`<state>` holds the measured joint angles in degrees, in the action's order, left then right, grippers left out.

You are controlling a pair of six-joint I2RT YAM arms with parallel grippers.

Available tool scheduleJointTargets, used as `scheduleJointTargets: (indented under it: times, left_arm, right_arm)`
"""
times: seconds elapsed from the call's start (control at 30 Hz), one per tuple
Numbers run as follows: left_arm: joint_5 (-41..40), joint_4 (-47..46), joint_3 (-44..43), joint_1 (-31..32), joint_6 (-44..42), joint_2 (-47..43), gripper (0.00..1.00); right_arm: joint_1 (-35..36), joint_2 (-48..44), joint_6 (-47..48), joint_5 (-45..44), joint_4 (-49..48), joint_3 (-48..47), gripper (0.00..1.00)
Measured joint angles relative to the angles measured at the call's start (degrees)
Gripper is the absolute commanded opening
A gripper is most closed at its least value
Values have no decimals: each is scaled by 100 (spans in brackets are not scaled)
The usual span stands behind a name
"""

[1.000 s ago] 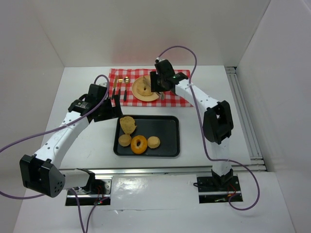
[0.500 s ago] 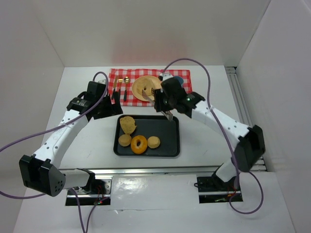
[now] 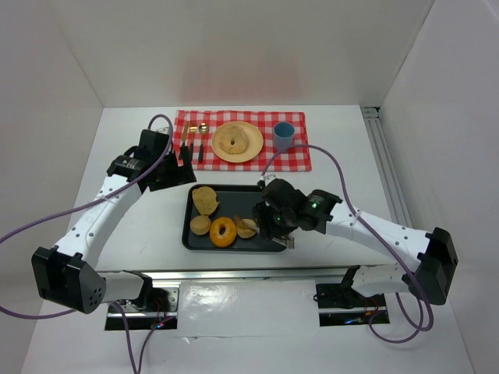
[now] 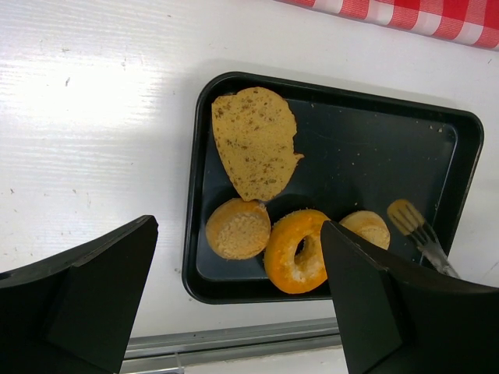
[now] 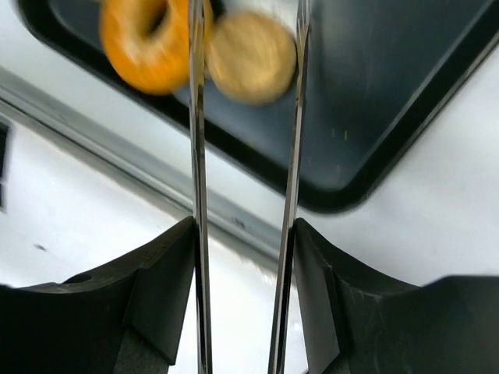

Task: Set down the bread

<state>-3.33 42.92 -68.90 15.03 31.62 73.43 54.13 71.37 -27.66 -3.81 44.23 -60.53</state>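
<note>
A black rectangular metal tray carries an orange glazed ring doughnut, two golden-brown round buns and a tan flat bread slice speckled with darker flecks. The red-and-white checked cloth bears a pale yellow round plate, a beige bagel and a blue cup. The silver metal tongs gleam. The counter is white.

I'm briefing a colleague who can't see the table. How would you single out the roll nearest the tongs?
Find the black tray in front of the checked cloth. Three pieces line its near edge; the roll is the pale round one at the right end, beside the tongs, with the orange ring between it and its twin roll.
</note>
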Motion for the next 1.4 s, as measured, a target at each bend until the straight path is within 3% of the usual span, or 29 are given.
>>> scheduleJointTargets:
  times: [0.67,0.97,1.23,1.4]
  left_arm:
    - [9,-9,0,0,9,0,99]
    - [50,-11,2,0,11,0,99]
    - [133,-11,2,0,9,0,99]
    - [179,-11,2,0,7,0,99]
  right_arm:
    - [151,0,-142,302,354,345,67]
    - [157,0,-125,94,437,337,42]
    - [4,2,-92,-509,804,-621,41]
    - [-616,269,186,-765,643,-1467,43]
